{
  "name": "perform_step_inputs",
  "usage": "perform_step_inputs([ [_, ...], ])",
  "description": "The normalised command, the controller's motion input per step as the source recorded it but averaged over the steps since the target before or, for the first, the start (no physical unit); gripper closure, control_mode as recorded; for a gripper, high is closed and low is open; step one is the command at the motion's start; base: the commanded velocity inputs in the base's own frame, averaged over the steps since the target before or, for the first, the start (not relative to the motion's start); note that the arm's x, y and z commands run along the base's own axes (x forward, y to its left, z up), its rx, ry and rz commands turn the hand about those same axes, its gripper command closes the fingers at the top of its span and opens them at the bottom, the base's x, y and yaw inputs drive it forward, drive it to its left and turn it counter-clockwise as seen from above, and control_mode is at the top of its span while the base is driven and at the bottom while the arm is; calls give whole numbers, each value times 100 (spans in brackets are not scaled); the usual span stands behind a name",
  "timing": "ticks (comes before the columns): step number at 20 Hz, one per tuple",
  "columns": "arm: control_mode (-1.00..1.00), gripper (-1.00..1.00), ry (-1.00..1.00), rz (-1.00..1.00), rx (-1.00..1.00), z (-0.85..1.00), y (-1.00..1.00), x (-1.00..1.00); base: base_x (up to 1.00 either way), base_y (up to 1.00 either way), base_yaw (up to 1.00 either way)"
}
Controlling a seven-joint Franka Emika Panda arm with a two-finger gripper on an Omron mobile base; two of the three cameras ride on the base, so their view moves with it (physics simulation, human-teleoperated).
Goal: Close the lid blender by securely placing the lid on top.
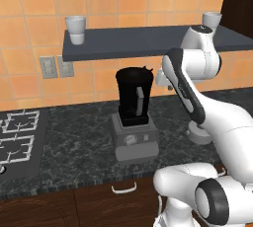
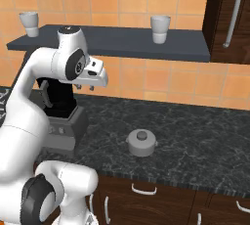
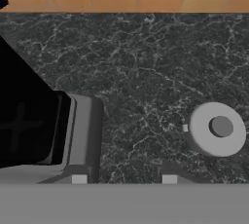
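Your end effector (image 2: pixel 84 88) hangs above the counter (image 2: pixel 195 141) between the blender (image 1: pixel 133 117) and the lid (image 2: pixel 142 143), carrying nothing; its fingers are spread wide apart. The lid rests on the counter, apart from the blender's right side.

Blender (image 1: pixel 132 117): black jar upright on grey base, top open. Lid (image 2: pixel 141 143): grey, flat on bench, well apart.
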Motion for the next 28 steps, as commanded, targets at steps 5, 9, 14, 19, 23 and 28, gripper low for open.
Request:
perform_step_inputs([
  [5, -100, -100, 0, -2, 4, -7, -45, -14, 0, 0, 0],
  [9, -100, -100, 3, -16, 0, -49, -95, -4, 0, 0, 0],
  [14, -100, -100, 17, -13, -5, -99, -99, 0, 0, 0, 0],
  [19, -100, -100, 9, -9, -1, -93, -76, 11, 0, 0, 0],
  [23, -100, -100, 0, -1, 0, -68, -30, 31, 0, 0, 0],
  [28, -100, -100, 0, 0, 0, -44, 0, 32, 0, 0, 0],
])
